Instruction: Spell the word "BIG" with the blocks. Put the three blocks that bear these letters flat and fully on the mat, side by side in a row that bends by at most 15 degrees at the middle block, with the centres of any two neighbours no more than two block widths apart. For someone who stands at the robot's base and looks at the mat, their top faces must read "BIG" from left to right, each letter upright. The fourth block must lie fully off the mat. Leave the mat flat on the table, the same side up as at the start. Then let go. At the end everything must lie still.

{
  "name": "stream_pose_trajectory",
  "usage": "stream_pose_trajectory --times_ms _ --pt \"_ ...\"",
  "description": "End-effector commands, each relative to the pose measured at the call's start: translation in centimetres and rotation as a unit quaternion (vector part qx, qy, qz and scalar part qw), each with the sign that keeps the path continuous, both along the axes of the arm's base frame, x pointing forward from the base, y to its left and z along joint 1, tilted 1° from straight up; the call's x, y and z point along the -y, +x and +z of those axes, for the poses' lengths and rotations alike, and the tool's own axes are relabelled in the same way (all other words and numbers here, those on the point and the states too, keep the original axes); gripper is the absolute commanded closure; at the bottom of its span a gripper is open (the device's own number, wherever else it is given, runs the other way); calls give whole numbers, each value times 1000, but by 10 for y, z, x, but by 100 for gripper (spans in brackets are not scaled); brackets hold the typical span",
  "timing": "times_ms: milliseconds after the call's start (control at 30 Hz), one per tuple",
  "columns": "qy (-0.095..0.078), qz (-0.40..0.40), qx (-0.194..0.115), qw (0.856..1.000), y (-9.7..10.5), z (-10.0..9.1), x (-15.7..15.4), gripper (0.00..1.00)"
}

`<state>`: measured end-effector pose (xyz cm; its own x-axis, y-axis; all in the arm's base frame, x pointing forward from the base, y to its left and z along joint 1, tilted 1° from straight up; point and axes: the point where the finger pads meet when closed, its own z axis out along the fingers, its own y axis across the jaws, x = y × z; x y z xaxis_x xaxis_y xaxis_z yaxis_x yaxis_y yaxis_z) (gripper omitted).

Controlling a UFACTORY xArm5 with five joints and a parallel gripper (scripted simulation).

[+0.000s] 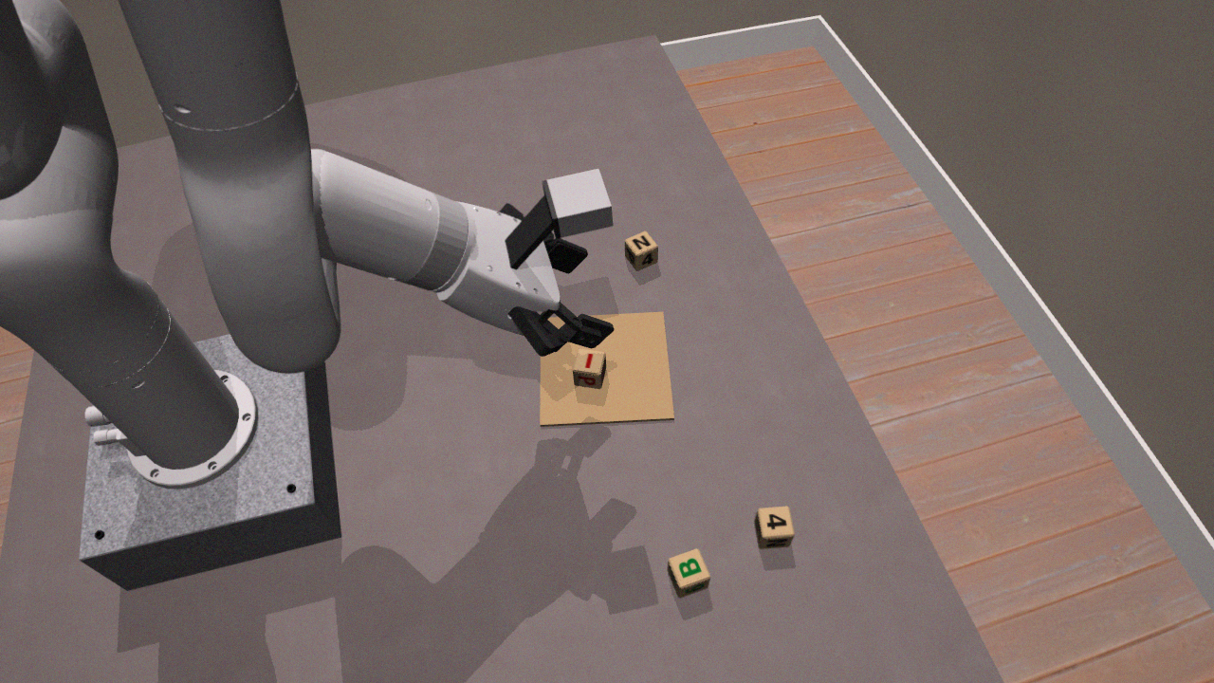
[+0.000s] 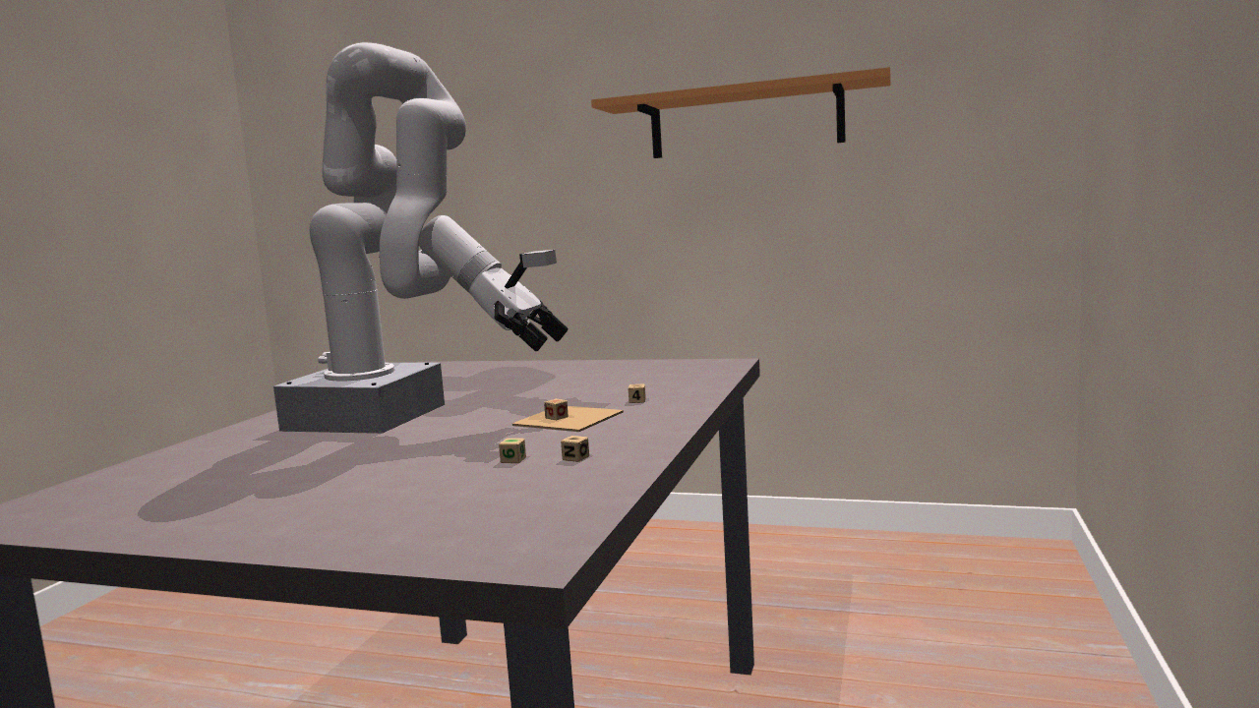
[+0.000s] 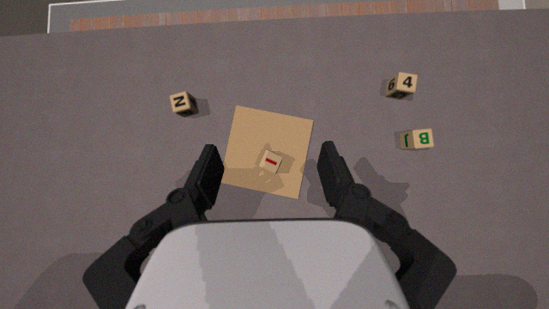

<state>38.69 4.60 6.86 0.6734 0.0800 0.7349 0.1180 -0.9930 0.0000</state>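
The tan mat (image 1: pixel 607 366) lies flat on the table. On its near-left part sits a block with a red I on top (image 1: pixel 589 368); in the wrist view (image 3: pixel 271 161) the red stroke runs sideways. My gripper (image 1: pixel 594 290) (image 2: pixel 541 329) is open and empty, hanging well above the mat and this block; in the wrist view the block shows between the fingers. The green B block (image 1: pixel 688 570) and a block with 4 on top (image 1: pixel 775 526) lie off the mat to the right. A block with N on top (image 1: pixel 641 249) lies off the mat to the left. No G face shows.
The robot base (image 1: pixel 203 450) stands on the near side of the mat. The table's far edge runs beyond the blocks, with wooden floor below. A wall shelf (image 2: pixel 739 92) hangs high above, well clear of the arm.
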Motion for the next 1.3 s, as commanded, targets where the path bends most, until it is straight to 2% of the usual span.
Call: stream_pose_trajectory --times_ms 0,300,400,600,667,700,833,1133,1267 --pt "0 0 1 1000 1 1 0 0" --pt "3 -7 -1 1000 5 -1 3 0" --pt "27 -69 -20 997 38 -11 31 0" --pt "60 -151 -41 986 78 -22 76 0" --pt "60 -151 -41 986 78 -22 76 0" --pt "76 -192 -50 977 95 -27 101 0" --pt "93 -233 -59 966 111 -31 128 0" --pt "145 -359 -80 918 146 -42 221 0" --pt "148 -367 -81 915 147 -42 227 0"
